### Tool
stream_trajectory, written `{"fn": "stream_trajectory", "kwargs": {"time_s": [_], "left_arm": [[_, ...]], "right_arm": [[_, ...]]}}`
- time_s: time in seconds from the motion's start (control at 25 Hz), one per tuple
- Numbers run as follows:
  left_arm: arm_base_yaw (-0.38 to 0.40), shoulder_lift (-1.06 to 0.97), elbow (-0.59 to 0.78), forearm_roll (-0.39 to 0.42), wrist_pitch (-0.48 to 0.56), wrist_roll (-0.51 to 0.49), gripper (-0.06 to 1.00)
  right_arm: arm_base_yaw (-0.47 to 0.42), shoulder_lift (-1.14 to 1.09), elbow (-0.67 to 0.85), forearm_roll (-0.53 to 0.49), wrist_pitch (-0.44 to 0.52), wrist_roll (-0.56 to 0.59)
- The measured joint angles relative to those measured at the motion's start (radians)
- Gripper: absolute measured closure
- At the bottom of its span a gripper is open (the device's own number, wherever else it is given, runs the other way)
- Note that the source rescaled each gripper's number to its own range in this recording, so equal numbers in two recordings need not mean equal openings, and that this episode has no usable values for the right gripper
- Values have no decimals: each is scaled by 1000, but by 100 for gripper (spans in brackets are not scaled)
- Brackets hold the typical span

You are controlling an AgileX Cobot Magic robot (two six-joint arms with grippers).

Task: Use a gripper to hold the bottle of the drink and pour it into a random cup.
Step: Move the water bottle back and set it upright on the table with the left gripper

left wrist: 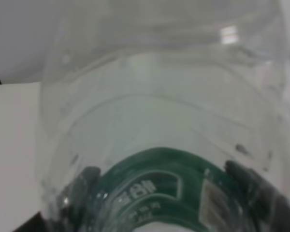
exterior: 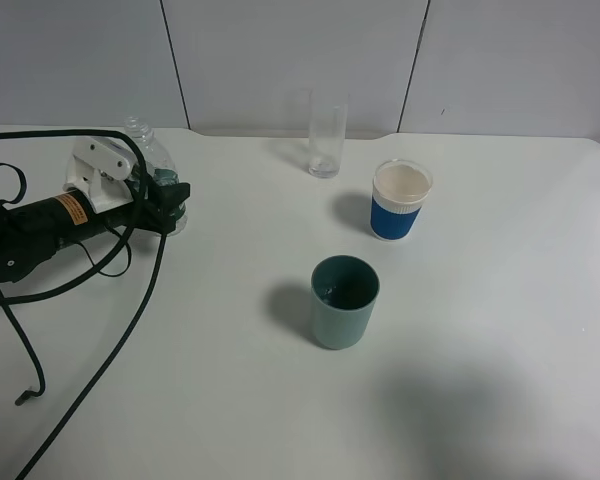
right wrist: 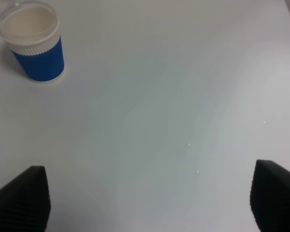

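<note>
Left gripper [exterior: 170, 205] sits at the left edge of the white table [exterior: 480, 350], arm lying low w/ black cables [exterior: 90, 300] trailing toward the front edge. Its jaws are around the bottle [exterior: 152, 160], not yet clamped on the green-label band on the lower body. Bottle stands upright at the back-left of the table, neck up, no cap visible, base at or just above the surface — can't tell which. In the left wrist view the bottle [left wrist: 159, 121] fills nearly the whole pic: clear ribbed wall above, green label w/ white lettering below, dark pads [left wrist: 246, 176] on either side of it.

Teal cup [exterior: 345, 300] stands upright near the table's middle, well apart from the bottle, to its right and nearer the front. Inside looks dark; contents not clear.

Blue-and-white cup [exterior: 400, 200] stands behind and right of the teal one, pale inside. Tall clear glass [exterior: 328, 140] is further back, near the wall, left of the blue cup.

Right gripper [right wrist: 145, 198] isn't seen in the high view. Its wrist view shows two dark ribbed fingertips [right wrist: 24, 198] spread wide apart over bare table, nothing between them; blue-and-white cup [right wrist: 34, 43] off at a distance.
</note>
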Motion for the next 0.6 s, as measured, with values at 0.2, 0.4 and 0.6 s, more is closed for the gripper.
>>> {"fn": "stream_trajectory", "kwargs": {"time_s": [0.2,0.4,0.6], "left_arm": [[0,0,0,0,0,-4,92],[0,0,0,0,2,-45,62],[0,-28,0,0,4,-129,1]], "right_arm": [[0,0,0,0,0,0],[0,0,0,0,0,0],[0,0,0,0,0,0]]}}
